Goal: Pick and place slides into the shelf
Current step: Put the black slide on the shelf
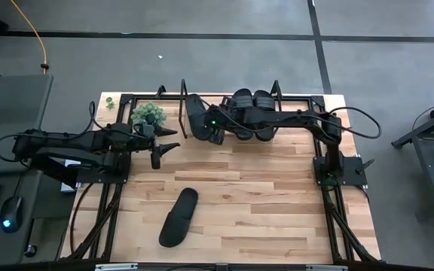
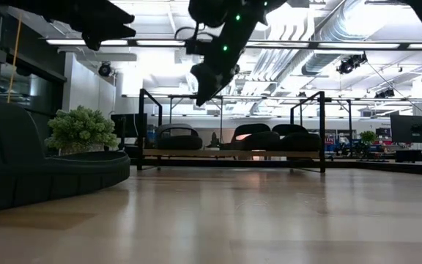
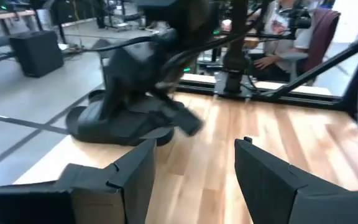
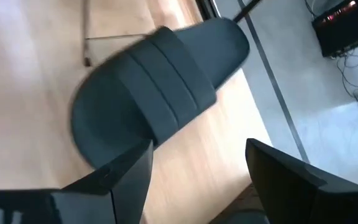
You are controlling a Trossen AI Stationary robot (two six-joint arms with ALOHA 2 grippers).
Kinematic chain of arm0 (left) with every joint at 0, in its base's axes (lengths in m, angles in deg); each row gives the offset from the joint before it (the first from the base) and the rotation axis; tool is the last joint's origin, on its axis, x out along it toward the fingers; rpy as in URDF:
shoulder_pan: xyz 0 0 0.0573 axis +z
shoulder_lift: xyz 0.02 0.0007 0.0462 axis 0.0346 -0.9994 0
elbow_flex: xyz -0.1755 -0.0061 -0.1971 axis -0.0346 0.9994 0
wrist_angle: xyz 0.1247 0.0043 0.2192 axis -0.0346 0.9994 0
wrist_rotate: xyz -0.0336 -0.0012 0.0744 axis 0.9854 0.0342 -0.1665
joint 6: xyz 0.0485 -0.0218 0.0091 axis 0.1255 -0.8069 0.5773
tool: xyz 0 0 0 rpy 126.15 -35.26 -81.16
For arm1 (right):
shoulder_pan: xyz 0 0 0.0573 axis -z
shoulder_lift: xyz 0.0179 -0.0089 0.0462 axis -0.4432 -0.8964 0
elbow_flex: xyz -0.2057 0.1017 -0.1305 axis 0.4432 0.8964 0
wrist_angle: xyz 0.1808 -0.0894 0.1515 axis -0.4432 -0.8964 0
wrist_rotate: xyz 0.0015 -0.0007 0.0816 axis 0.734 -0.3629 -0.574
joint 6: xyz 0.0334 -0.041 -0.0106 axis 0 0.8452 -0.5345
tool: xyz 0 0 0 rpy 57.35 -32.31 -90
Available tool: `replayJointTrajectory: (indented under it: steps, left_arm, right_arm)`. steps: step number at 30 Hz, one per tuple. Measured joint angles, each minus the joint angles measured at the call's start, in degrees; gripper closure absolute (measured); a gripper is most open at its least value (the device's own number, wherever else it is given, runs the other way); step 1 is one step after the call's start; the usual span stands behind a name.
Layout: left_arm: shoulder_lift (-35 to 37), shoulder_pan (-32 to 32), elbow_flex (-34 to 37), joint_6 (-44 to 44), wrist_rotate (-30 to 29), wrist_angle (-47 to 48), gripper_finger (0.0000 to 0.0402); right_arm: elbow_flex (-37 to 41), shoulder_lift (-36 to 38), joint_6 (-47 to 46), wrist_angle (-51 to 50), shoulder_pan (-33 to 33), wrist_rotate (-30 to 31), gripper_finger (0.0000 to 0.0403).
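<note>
A large open robotics lab or workshop is being shown: exposed silver ceiling ducts and strip lights are hanging overhead, a grey concrete floor is surrounding the light wooden tabletop, and a seated person is being glimpsed beyond.

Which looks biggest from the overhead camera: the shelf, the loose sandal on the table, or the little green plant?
1. The shelf, spanning the middle of the table's far edge.
2. The loose sandal.
3. The plant, smallest.
</note>
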State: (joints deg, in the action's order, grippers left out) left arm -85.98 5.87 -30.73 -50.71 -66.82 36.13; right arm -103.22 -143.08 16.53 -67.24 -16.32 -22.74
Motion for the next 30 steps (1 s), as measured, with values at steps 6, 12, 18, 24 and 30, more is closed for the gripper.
replayJointTrajectory:
  steps: [6, 12, 18, 24, 30]
  left_arm:
    - [-3.0, 7.0, 0.0, 0.4, 1.5, -0.3, 0.0202]
    - [-6.6, 14.3, -0.1, 1.1, 10.5, -3.4, 0.0202]
    - [-13.2, 17.7, -3.7, 2.0, 14.9, -3.4, 0.0202]
    - [-23.5, 17.6, -11.4, 7.0, 14.7, 1.4, 0.0202]
    - [-33.4, 17.6, -19.0, 13.2, 12.8, 6.3, 0.0202]
  right_arm:
    - [0.0, 3.7, -0.8, -3.8, -3.2, 0.0, 0.0155]
    - [0.0, 7.6, -3.7, -8.7, -6.3, 0.7, 0.0155]
    - [0.0, 10.2, -6.7, -12.5, -8.5, 0.9, 0.0155]
    - [0.0, 10.8, -8.1, -13.9, -10.3, 1.1, 0.0155]
    - [0.0, 11.0, -9.2, -16.3, -11.8, 1.3, 0.0155]
